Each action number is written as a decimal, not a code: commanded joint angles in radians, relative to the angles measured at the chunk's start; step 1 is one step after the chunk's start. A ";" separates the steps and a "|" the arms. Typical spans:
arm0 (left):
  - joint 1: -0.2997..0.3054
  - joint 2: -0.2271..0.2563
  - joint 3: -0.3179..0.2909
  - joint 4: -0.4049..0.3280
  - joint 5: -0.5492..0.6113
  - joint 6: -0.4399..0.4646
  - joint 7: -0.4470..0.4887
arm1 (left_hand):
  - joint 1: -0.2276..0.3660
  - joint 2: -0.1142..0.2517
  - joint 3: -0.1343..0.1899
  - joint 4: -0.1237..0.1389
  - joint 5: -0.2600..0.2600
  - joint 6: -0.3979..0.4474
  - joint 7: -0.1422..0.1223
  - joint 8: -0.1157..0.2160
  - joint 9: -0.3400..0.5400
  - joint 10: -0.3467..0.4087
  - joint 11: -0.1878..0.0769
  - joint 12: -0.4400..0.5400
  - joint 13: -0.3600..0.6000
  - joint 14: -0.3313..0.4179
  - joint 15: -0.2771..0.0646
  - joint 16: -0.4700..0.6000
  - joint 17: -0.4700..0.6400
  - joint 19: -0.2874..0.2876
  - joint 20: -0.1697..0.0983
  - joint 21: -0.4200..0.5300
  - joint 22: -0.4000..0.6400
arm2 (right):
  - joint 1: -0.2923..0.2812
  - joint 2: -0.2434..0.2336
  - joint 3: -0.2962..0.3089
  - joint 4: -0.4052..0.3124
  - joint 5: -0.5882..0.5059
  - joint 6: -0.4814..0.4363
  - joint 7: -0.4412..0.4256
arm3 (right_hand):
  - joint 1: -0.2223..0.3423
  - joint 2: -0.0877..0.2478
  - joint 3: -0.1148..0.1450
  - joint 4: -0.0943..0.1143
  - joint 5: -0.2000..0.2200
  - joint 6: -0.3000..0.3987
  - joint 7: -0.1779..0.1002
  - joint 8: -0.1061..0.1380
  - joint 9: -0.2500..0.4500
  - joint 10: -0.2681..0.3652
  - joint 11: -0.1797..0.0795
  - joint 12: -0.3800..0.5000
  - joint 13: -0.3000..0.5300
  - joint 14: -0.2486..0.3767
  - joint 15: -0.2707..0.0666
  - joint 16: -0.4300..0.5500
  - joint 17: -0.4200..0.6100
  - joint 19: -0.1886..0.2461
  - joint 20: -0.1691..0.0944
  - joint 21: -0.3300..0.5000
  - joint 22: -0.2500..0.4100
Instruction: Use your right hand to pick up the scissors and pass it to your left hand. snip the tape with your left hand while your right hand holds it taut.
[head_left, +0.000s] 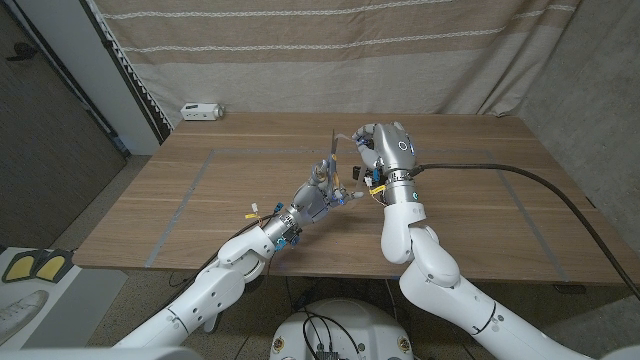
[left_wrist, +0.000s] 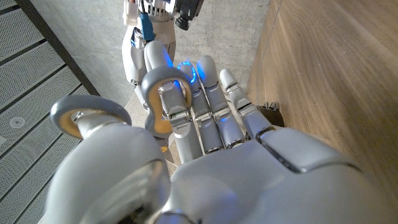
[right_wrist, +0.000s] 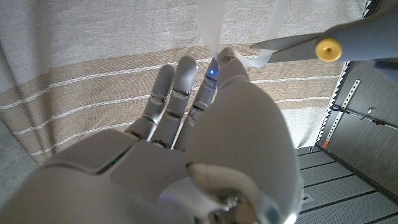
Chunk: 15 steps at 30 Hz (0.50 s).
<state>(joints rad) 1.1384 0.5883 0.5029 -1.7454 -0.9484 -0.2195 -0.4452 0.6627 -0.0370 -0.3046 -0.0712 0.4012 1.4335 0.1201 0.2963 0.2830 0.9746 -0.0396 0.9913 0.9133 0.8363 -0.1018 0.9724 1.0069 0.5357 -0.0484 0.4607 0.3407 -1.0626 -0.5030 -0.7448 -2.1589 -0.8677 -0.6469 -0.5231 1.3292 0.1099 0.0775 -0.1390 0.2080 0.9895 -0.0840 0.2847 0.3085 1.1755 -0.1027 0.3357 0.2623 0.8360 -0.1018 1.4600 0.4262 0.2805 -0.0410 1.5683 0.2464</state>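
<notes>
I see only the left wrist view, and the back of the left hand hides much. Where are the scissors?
Observer: In the head view the left hand holds the scissors, blades pointing up beside the right hand.
Operator: And the tape?
Observer: The right wrist view shows a pale tape strip rising from the right hand's fingers.
Operator: Are the blades at it?
Observer: In that view the blade tip overlaps the strip. I cannot tell whether it is cut.
</notes>
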 joint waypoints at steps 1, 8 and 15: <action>0.006 -0.009 0.002 0.003 0.002 -0.015 -0.002 | 0.005 0.019 0.007 0.001 0.005 -0.043 0.042 0.004 -0.003 0.080 -0.079 0.222 0.006 0.011 -0.084 0.000 0.000 -0.003 -0.033 0.004 0.008 | -0.011 -0.003 0.003 -0.011 -0.007 -0.003 0.004 | -0.003 0.001 0.001 0.001 0.004 0.005 -0.002 -0.004 0.006 0.062 -0.060 0.002 0.038 0.007 -0.115 0.007 0.000 0.005 -0.064 0.004 0.000; 0.009 -0.007 0.005 -0.004 0.031 -0.026 0.022 | 0.006 0.028 0.000 0.007 0.001 -0.041 0.047 0.012 -0.003 0.083 -0.079 0.224 0.005 0.013 -0.081 0.001 0.005 -0.005 -0.040 0.010 0.019 | -0.015 -0.006 0.007 -0.015 -0.007 0.002 0.005 | -0.003 -0.001 0.000 0.001 0.004 0.006 -0.002 -0.004 0.006 0.064 -0.059 0.001 0.038 0.007 -0.116 0.010 -0.002 0.006 -0.064 0.004 -0.001; 0.011 -0.007 0.005 -0.005 0.023 -0.027 0.022 | -0.004 0.057 0.002 0.022 0.002 -0.038 0.048 0.017 -0.003 0.088 -0.074 0.230 0.011 0.017 -0.081 0.001 0.007 -0.006 -0.042 0.013 0.025 | -0.018 -0.004 0.008 -0.017 -0.013 0.002 0.002 | -0.004 0.000 0.000 0.002 0.004 0.006 -0.002 -0.005 0.006 0.064 -0.059 0.000 0.039 0.007 -0.115 0.014 -0.005 0.006 -0.064 0.004 -0.001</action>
<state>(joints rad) 1.1451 0.5815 0.5052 -1.7442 -0.9365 -0.2373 -0.4392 0.6583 0.0036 -0.3024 -0.0574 0.4012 1.4335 0.1201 0.3077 0.2784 0.9748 -0.0393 0.9946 0.9174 0.8455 -0.1038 0.9723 1.0116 0.5319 -0.0521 0.4674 0.3600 -1.0745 -0.5063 -0.7404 -2.1699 -0.8745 -0.6474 -0.5199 1.3292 0.1099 0.0773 -0.1391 0.2078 0.9895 -0.0840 0.2809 0.3136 1.1789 -0.1060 0.3279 0.2624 0.8360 -0.1018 1.4686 0.4218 0.2805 -0.0410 1.5683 0.2465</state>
